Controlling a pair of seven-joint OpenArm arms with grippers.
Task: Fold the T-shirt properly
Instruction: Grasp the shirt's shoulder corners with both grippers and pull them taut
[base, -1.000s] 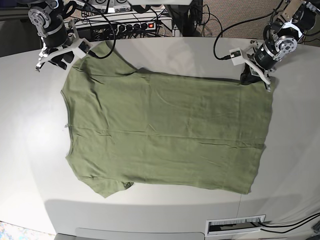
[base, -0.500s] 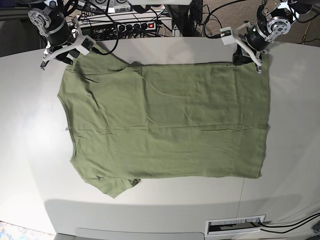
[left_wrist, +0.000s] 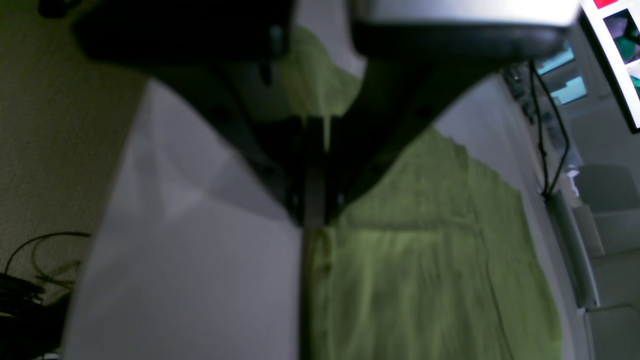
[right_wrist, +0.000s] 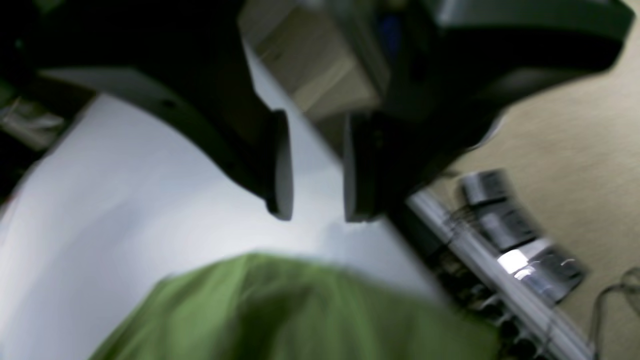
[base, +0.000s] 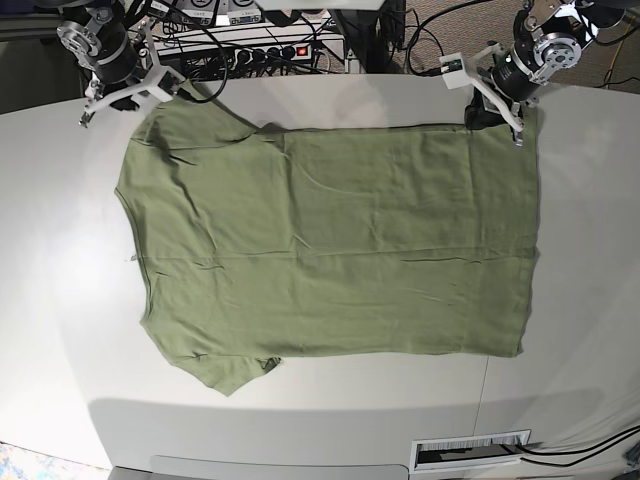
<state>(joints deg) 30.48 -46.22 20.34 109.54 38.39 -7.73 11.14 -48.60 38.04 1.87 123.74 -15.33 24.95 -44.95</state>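
Observation:
The olive-green T-shirt (base: 330, 250) lies spread flat on the grey table (base: 60, 250), neckline to the left and hem to the right. My left gripper (base: 500, 122) is at the shirt's far right hem corner. In the left wrist view, that gripper (left_wrist: 312, 220) is shut on the edge of the T-shirt (left_wrist: 425, 275). My right gripper (base: 128, 98) hovers at the far left, just beyond the far sleeve. Seen from the right wrist, this gripper (right_wrist: 317, 216) is open with nothing between its fingers, above the T-shirt (right_wrist: 300, 310).
A power strip and tangled cables (base: 280, 50) run behind the table's far edge. A white slotted plate (base: 470, 450) sits at the front edge. Carpet shows past the far right corner.
The left gripper has pulled the hem corner toward the far edge, squaring the shirt up. The right gripper has shifted a little and come slightly lower beside the far sleeve.

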